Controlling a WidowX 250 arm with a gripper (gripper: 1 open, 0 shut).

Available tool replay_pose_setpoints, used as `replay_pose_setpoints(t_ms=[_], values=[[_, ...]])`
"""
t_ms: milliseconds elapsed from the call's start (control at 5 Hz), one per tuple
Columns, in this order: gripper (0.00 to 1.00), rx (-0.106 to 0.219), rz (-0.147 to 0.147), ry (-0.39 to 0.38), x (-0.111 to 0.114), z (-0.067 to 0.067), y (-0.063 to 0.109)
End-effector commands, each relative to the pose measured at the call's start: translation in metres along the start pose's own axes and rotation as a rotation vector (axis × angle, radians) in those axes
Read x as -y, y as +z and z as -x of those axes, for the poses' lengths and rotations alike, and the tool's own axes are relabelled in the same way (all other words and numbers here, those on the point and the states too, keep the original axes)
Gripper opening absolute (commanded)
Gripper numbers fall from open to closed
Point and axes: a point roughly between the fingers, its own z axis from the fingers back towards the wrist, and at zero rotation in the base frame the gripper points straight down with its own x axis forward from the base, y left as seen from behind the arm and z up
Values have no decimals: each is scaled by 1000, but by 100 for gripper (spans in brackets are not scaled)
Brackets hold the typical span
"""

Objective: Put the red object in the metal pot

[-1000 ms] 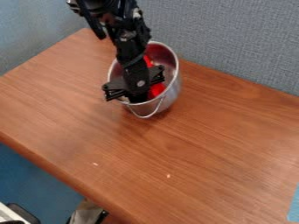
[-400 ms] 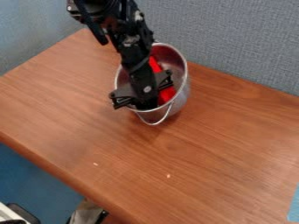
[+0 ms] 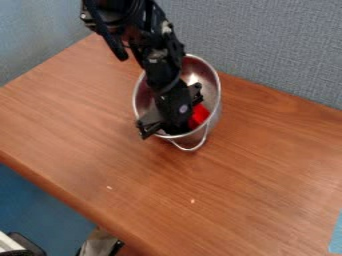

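Observation:
The metal pot (image 3: 201, 76) stands tilted on the wooden table, its mouth facing up and towards the camera. The red object (image 3: 199, 115) lies inside it, low on the right, and only part of it shows beside the black fingers. My gripper (image 3: 162, 124) reaches steeply down from the upper left. It is shut at the pot's near left rim, with its tips over the edge. Whether the tips pinch the rim or the red object, I cannot tell.
The brown wooden table (image 3: 254, 180) runs out to the right and towards the camera, with its front edge along the lower left. A grey-blue wall (image 3: 267, 40) stands behind it. The dark arm (image 3: 127, 25) crosses the upper left above the pot.
The gripper has moved down and to the right across the pot. The pot has shifted slightly the same way and leans more. The red object now shows lower in the pot.

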Motion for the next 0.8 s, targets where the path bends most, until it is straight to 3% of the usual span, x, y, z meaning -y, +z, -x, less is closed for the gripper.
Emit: replay_pose_setpoints(t_ms=[0,200,600], values=[[100,17,-10,-46,0,-14,5],[0,26,-30,-85,-2,-22,11],[0,77,-67,-212,-17,-21,15]])
